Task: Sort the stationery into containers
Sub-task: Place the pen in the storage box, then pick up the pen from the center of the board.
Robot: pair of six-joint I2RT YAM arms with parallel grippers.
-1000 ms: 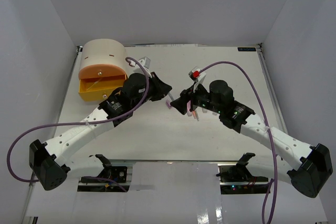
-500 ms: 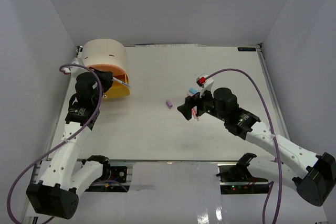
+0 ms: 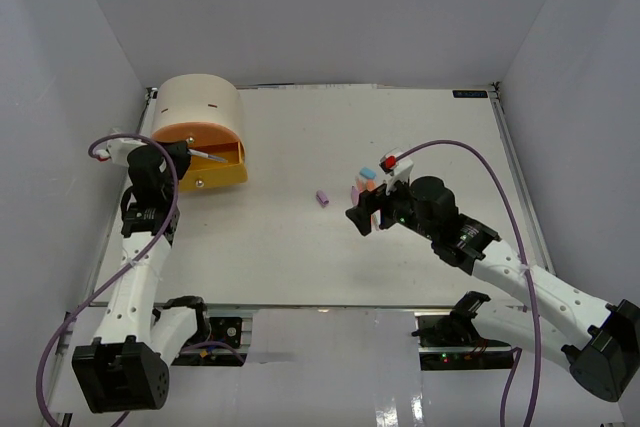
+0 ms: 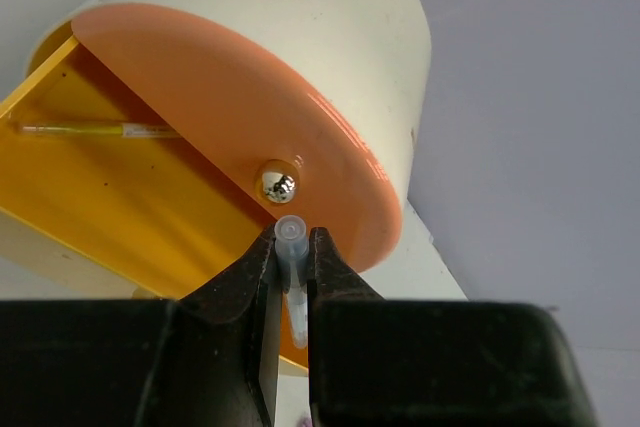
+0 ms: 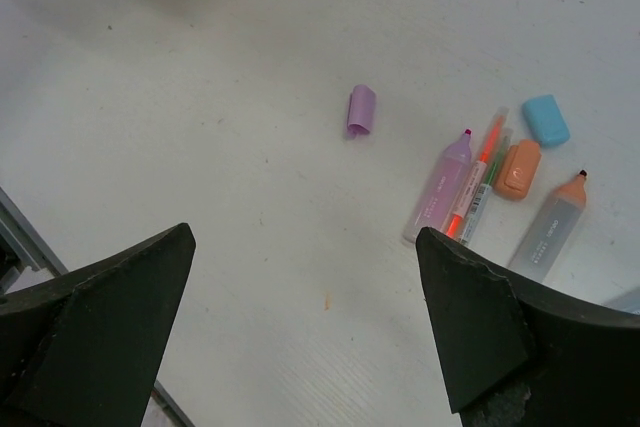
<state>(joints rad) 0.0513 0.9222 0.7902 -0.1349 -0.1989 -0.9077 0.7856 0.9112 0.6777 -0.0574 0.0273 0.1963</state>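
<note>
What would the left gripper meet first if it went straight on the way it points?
Most likely the peach-orange drawer front, just by its round knob. The pen clamped in the left gripper sticks out ahead, so its tip would touch first. Depth is unclear.

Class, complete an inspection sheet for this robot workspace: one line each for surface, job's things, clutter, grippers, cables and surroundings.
Surface: white table, with a few faint specks.
Job's things: beige cabinet; its yellow drawer is pulled open with a thin yellow pen inside. A purple block lies alone. A purple marker, thin orange pen, orange block, blue block and grey marker lie grouped together.
Clutter: nothing seen.
Grippers: left gripper shut on a clear-tipped pen near the cabinet. Right gripper open above the table, holding nothing.
Cables: a purple cable loops from each arm.
Surroundings: plain white walls.
</note>
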